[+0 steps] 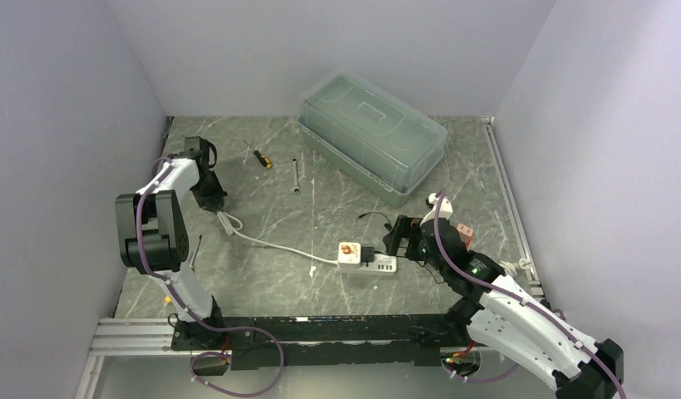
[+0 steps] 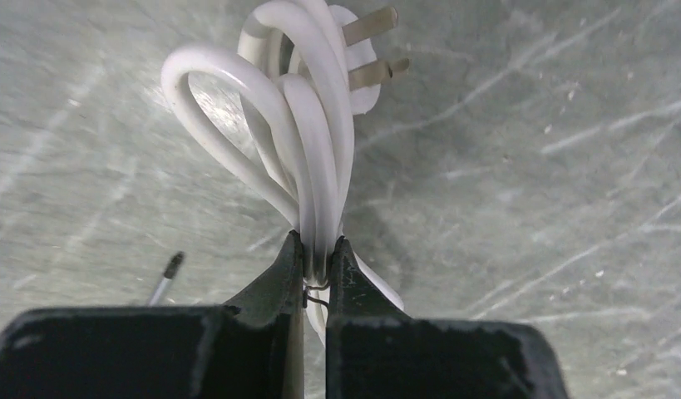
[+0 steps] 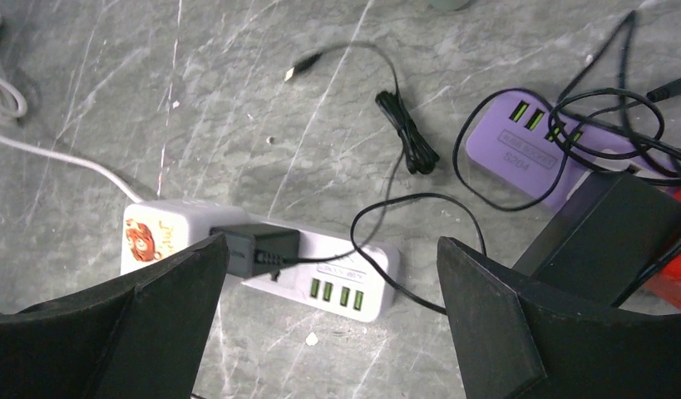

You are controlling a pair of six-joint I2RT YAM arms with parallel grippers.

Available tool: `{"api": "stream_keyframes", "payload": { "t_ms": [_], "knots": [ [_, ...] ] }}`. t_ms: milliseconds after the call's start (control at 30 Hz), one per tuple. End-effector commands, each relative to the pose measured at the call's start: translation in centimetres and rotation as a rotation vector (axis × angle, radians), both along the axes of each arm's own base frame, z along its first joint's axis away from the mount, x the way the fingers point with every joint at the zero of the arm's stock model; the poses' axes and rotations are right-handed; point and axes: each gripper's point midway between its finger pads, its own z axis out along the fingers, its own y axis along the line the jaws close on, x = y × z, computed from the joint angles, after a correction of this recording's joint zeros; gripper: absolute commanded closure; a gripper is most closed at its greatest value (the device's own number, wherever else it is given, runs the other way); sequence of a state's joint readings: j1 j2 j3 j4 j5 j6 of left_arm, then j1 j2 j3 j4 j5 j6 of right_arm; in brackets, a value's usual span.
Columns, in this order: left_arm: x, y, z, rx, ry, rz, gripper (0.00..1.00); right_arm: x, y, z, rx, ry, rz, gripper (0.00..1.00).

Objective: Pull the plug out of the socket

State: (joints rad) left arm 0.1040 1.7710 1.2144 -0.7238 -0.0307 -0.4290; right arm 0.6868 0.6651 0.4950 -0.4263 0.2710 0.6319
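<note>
- Looking at your left gripper, you see its jaws pressed together on a looped bundle of white cord, at the far left of the table
- Just beyond the loops lies the cord's own two-pin end, its bare prongs pointing right in the wrist view
- Your right gripper hangs with its fingers spread wide, holding nothing, over the white power strip
- The black plug sits in the strip's socket, near the table's middle, and shows between those spread fingers in the wrist view
- A thin black cable leaves the plug and loops across the table, with a purple USB hub lying to its right
- A clear lidded box stands at the far side
</note>
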Motion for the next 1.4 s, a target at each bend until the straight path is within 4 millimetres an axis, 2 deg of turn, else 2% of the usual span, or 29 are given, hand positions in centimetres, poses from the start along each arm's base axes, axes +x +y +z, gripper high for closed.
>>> {"api": "stream_keyframes", "payload": {
  "t_ms": [0,267,500,633,667,800,867,1067,1200,1367],
  "knots": [
    [2.4,3.3,2.3,0.168,-0.062,0.017,0.96,0.0,0.9,0.3,0.030,-0.004,0.038,0.00],
    [3.8,6.2,3.7,0.205,-0.112,0.081,0.95,-0.9,2.3,0.0,0.073,0.032,0.109,0.00],
    [6.4,8.6,4.1,0.253,-0.141,0.116,0.96,-1.4,4.0,-2.2,0.112,0.109,0.159,0.05],
    [7.9,8.6,3.9,0.243,-0.153,0.097,0.92,-1.3,5.2,-3.2,0.128,0.138,0.194,0.13],
    [8.1,8.5,3.7,0.236,-0.156,0.088,0.89,-1.1,5.4,-3.2,0.133,0.135,0.194,0.14],
    [8.4,7.6,3.5,0.187,-0.140,0.054,0.52,-0.3,5.8,-4.0,0.132,0.144,0.172,0.18],
    [8.5,7.3,4.6,0.173,-0.166,0.047,0.33,0.1,6.2,-4.4,0.135,0.144,0.175,0.21],
    [7.9,6.6,7.7,0.158,-0.231,0.041,0.03,0.2,7.9,-5.2,0.156,0.170,0.228,0.29],
    [6.9,6.3,9.5,0.172,-0.248,0.031,0.00,0.1,8.8,-5.6,0.174,0.175,0.245,0.30],
    [6.5,2.8,12.6,0.160,-0.355,-0.067,0.00,-0.2,10.1,-5.8,0.186,0.184,0.267,0.33]
  ]
}}
